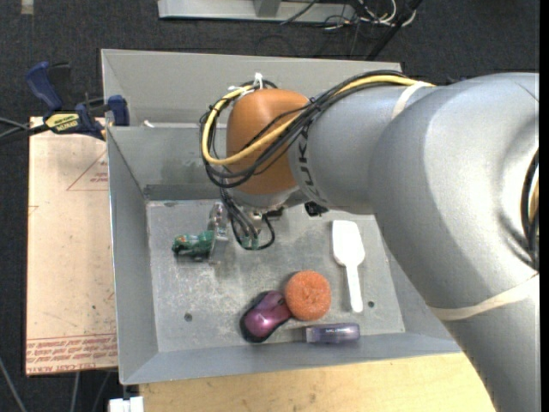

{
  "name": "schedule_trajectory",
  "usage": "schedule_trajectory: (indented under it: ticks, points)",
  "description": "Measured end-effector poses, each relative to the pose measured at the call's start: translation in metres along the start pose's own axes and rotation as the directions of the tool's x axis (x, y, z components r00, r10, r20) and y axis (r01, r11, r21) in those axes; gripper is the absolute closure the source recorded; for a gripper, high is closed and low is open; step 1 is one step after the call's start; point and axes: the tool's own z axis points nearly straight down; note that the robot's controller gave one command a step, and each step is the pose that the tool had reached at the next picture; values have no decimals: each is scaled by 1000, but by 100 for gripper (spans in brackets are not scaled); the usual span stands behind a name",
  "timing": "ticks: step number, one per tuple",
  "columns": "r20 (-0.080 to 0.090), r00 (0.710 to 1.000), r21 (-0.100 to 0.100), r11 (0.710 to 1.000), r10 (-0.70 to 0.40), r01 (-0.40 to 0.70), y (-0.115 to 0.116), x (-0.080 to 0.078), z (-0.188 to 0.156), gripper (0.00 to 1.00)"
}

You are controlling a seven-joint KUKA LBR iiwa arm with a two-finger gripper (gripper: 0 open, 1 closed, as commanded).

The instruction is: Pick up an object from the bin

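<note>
From where I stand, the grey metal bin [129, 230] has steep sloping walls and a flat, scuffed floor with five loose things on it. Toward the left of the floor lies a small dark green knobbly plastic thing [192, 245], too small for me to tell what it is. Just to its right, low over the back middle of the floor, hangs the gripper [234, 227], under the arm's rounded orange cover [262, 144] and its loops of yellow and black cable [214, 136]. Whether the claw is wide or narrow I cannot tell, nor whether it touches the green thing. On the right side lies a white plastic scoop [348, 249], blade toward the back and handle pointing to the front wall. Near the front sits a round orange scrubbing ball [307, 294], and a glossy purple mouse-shaped thing [265, 314] lies against its left side. Just before those two, along the foot of the front wall, lies a small translucent violet tube [333, 334]. The front-left stretch of floor, between the green thing and the purple one, is bare metal, as is the strip along the left wall. The thick grey arm [446, 187] comes over the right rim and covers that side.
</note>
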Motion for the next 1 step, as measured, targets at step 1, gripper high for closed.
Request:
schedule_trajectory:
  ticks: [1]
  points:
    - [-2, 1000, 1, 1000, 0, 0, 0, 1, -3, 100]
